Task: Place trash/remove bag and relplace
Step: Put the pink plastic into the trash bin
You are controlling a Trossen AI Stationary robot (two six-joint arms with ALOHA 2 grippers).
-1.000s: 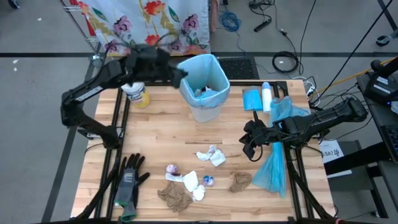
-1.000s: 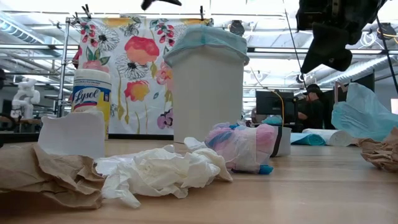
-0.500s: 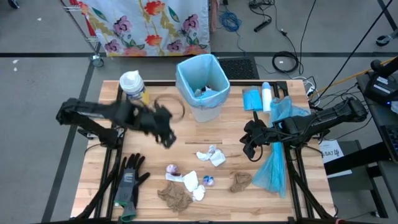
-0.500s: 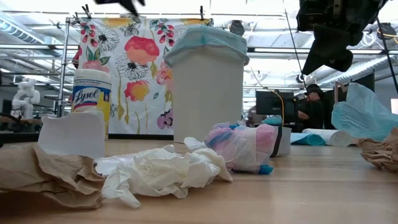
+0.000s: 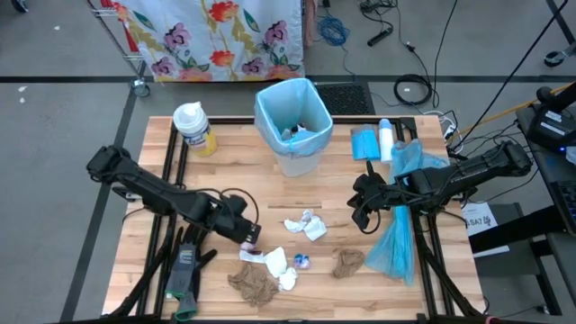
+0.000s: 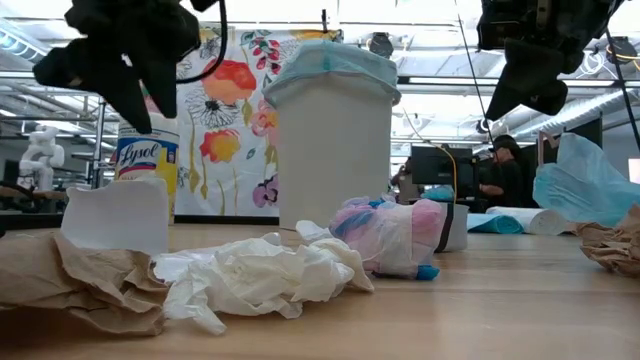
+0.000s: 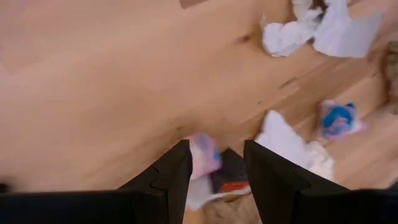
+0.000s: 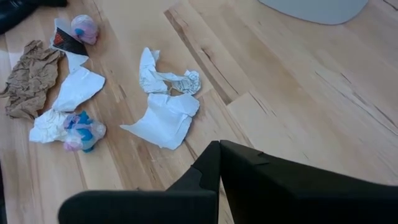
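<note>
Wooden tabletop (image 5: 234, 171) holds scattered trash (image 5: 270, 265) in front of the lined bin (image 5: 292, 121), left claw (image 5: 250, 236) open, lowered over a pink wad (image 5: 249, 245) likely to grab it, right claw (image 5: 360, 216) closed, idle.

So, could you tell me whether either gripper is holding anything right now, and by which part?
Nothing is held. The left gripper stands open above a small pinkish wrapper, not closed on it. The right gripper is shut and empty, beside the blue bag.
</note>
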